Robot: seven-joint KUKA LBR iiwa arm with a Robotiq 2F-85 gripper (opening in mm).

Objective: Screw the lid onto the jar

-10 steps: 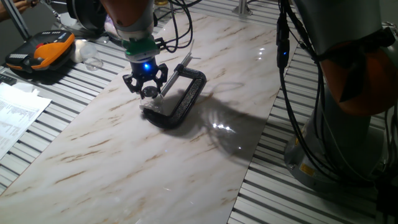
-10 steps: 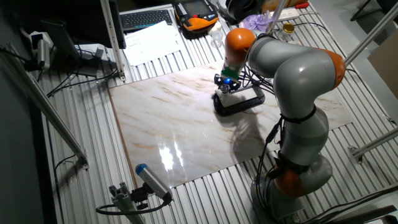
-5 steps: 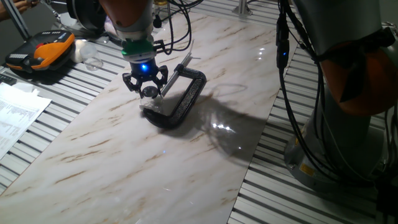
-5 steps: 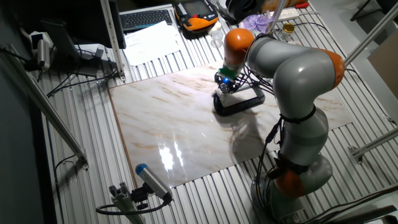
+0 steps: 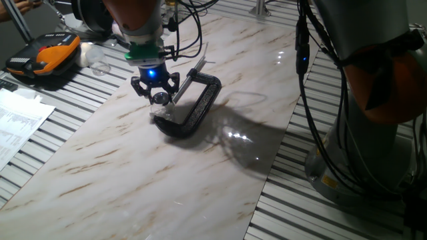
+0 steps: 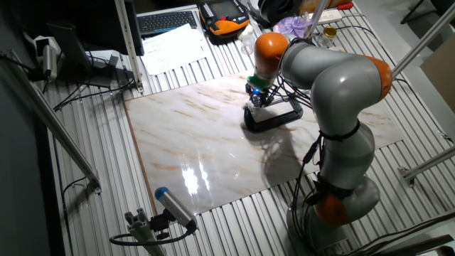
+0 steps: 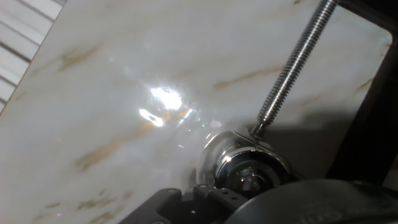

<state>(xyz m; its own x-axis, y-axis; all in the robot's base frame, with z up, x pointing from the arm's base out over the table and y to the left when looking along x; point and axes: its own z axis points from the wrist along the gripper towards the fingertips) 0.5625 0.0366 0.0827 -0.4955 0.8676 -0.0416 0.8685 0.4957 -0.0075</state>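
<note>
Pinching the small round silvery metal lid (image 5: 160,98) between its fingers, my tool (image 5: 156,94) holds it just above the small clear cylindrical jar (image 5: 163,117). Whether lid and jar touch, I cannot tell. Directly below the tool, that jar sits gripped in the big black C-clamp (image 5: 195,107), the clamp's threaded steel rod (image 7: 290,68) running away behind it across the marbled table (image 5: 133,173). I judge the threading barely begun: seating and turning remain.

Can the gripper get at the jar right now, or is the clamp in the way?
Probably yes. The gripper is right above the jar, and the clamp sits beside it with its screw off to one side.
</note>
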